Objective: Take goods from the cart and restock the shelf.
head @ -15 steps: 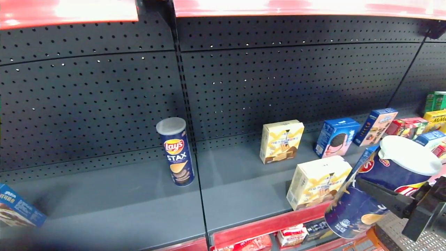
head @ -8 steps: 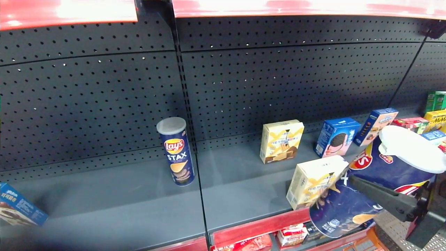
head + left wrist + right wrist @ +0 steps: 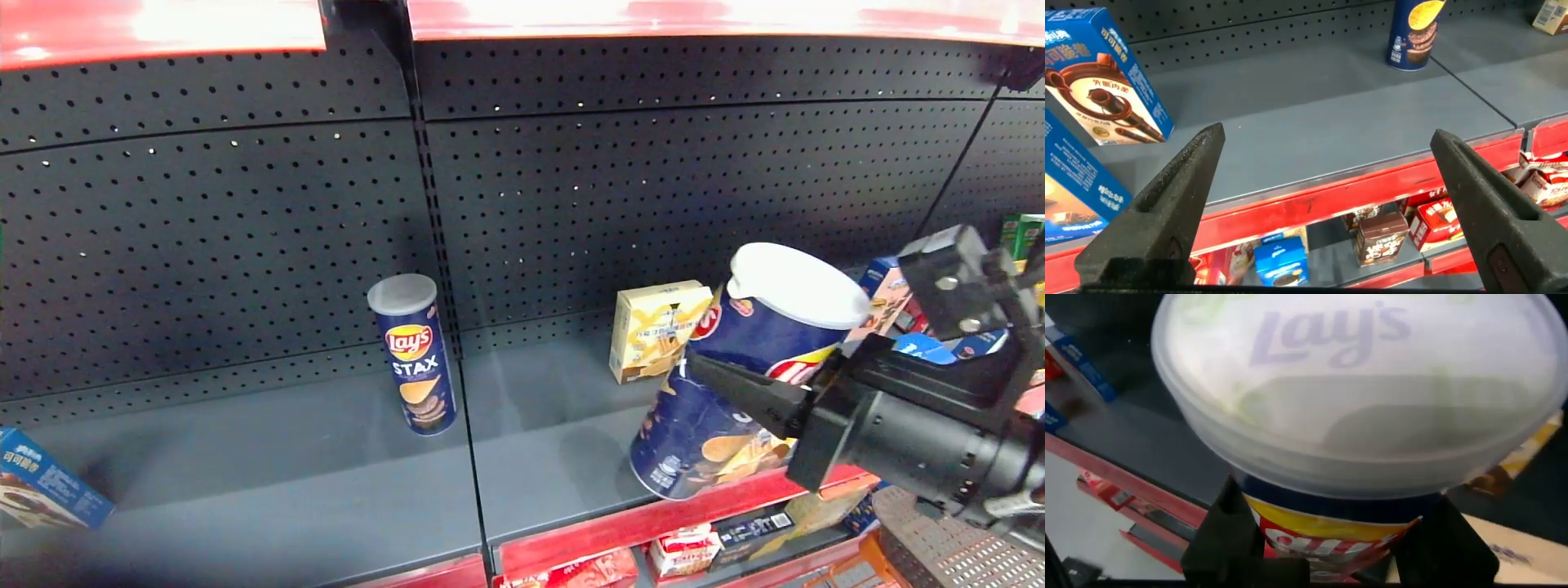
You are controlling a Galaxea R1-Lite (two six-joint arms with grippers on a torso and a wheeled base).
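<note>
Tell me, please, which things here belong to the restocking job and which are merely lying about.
Job: chip can, held tilted in the right gripper; the grey shelf it goes on.
Lying about: standing chip can, yellow box, blue box at the shelf's left end.

You will find the grey shelf (image 3: 286, 465) spanning the lower half of the frame, with black pegboard (image 3: 653, 204) behind it. At centre, a blue chip can (image 3: 411, 353) stands upright. Right of centre, a yellow box (image 3: 653, 331) stands near the back. A blue biscuit box (image 3: 41, 490) sits at the lower left edge.
</note>
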